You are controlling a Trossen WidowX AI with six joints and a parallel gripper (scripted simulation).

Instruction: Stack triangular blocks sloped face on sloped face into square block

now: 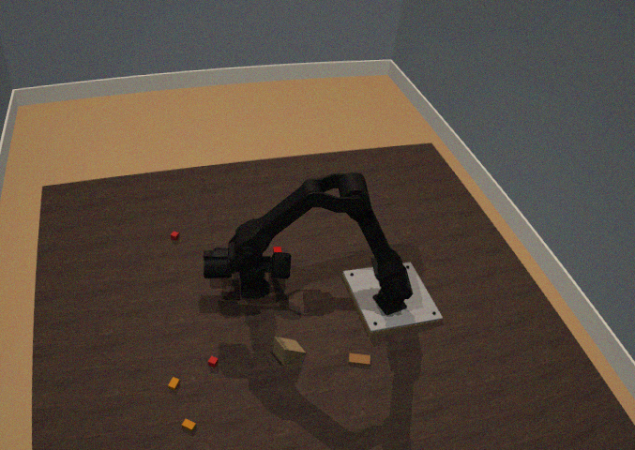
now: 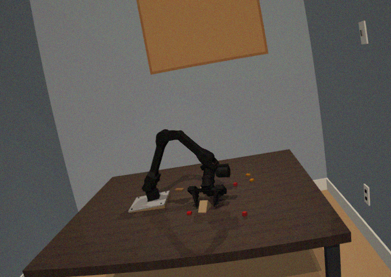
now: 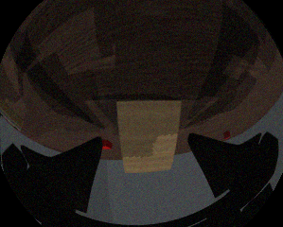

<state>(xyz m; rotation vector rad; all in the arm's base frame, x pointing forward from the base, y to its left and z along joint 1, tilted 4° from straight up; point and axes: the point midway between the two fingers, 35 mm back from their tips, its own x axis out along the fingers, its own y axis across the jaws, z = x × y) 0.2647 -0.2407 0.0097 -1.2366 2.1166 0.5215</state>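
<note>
One tan triangular block [image 2: 203,208] [image 3: 148,137] lies on the dark table [image 2: 277,215] [image 1: 105,318]. My gripper [image 2: 206,201] [image 3: 147,140] [image 1: 251,291] is open and low over it. In the wrist view the block sits centred between the two spread fingers, clear of both. In the top view the gripper hides this block. The other tan triangular block [image 1: 288,350] lies apart from it, on the table between the gripper and the near edge in the top view. The gripper hides it in the exterior view.
A flat orange-tan piece [image 1: 358,358] [image 2: 179,188] lies near the arm's grey base plate [image 1: 363,283] [image 2: 140,205]. Small red cubes [image 1: 212,360] [image 1: 174,234] [image 2: 189,213] [image 2: 244,213] and orange cubes [image 1: 173,382] [image 1: 188,424] [image 2: 251,179] are scattered around.
</note>
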